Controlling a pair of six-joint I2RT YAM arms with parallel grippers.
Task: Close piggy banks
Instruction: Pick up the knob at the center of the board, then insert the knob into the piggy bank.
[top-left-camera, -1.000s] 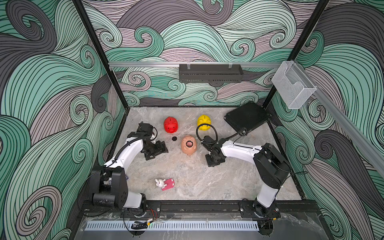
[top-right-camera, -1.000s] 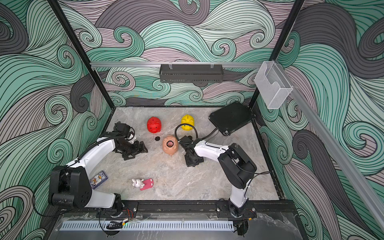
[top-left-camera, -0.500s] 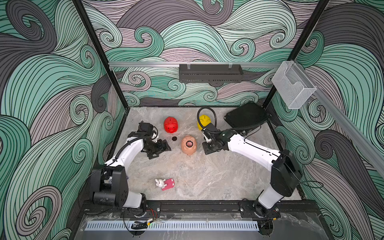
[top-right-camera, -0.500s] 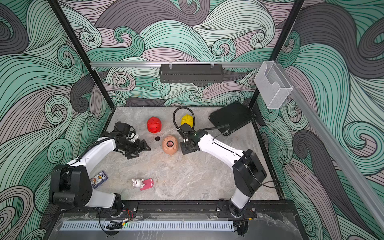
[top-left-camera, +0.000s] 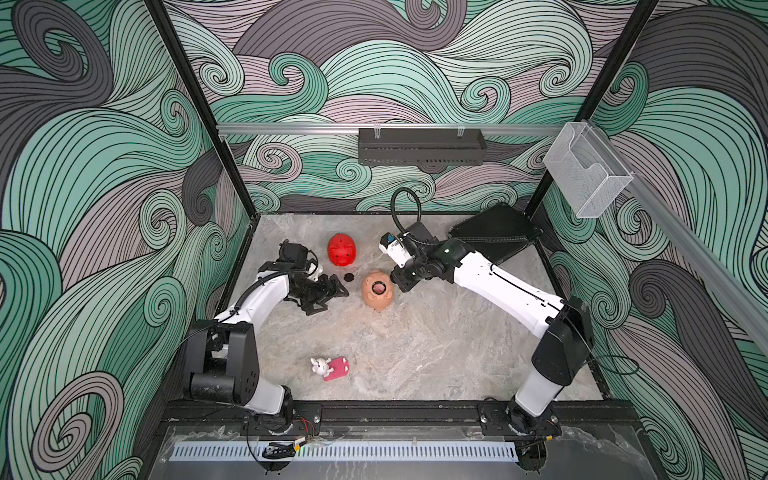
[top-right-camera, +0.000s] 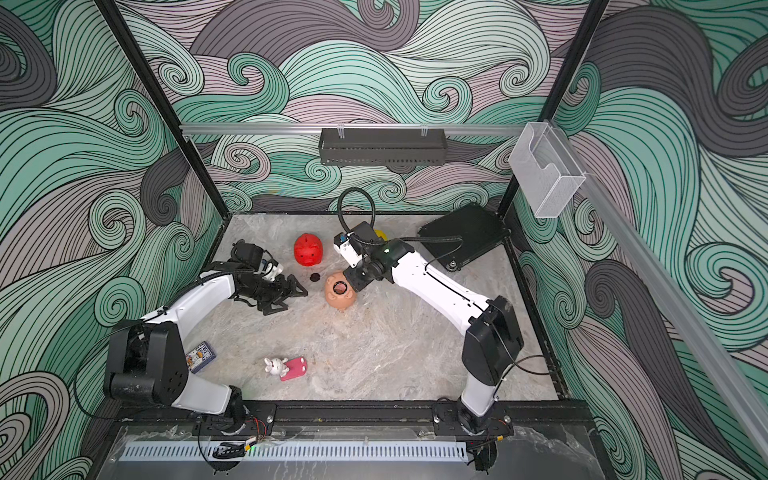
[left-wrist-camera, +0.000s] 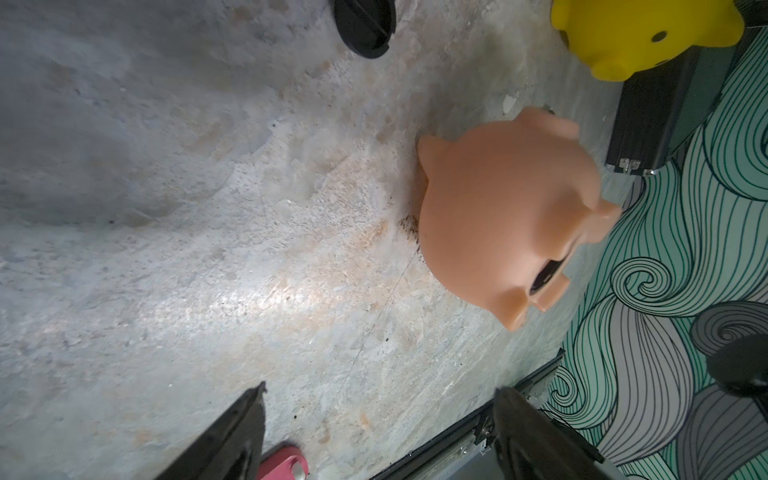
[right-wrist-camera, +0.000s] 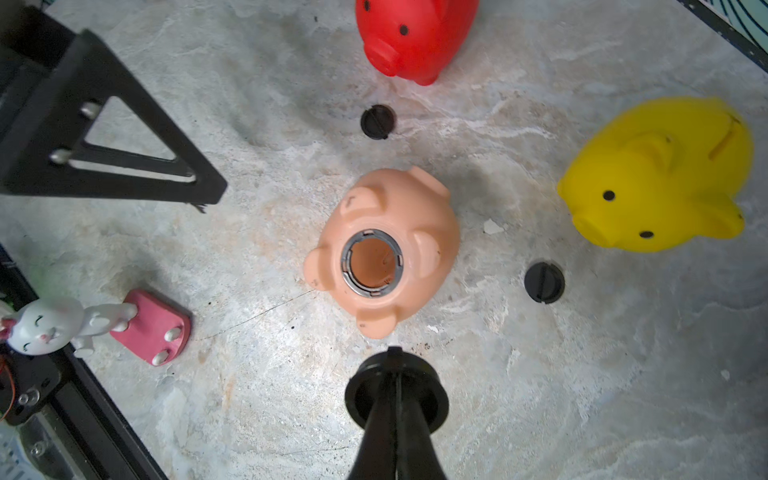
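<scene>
**Peach pig belly-up, plug in the right fingers!**

The peach pig (right-wrist-camera: 386, 249) lies on its back mid-worktop (top-left-camera: 415, 340), its round belly hole open and facing up. The right fingers (right-wrist-camera: 382, 440) are pressed together on a black plug (right-wrist-camera: 365, 395), just beside the pig and not over the hole. The left fingers (left-wrist-camera: 241, 436) stand wide apart and empty on the pig's other side. The red pig (top-left-camera: 341, 249) sits upright toward the back wall, with a loose plug (right-wrist-camera: 377, 121) between it and the peach one. The yellow pig (right-wrist-camera: 656, 174) is by the right arm, with a second loose plug (right-wrist-camera: 544, 281) close by.
</scene>
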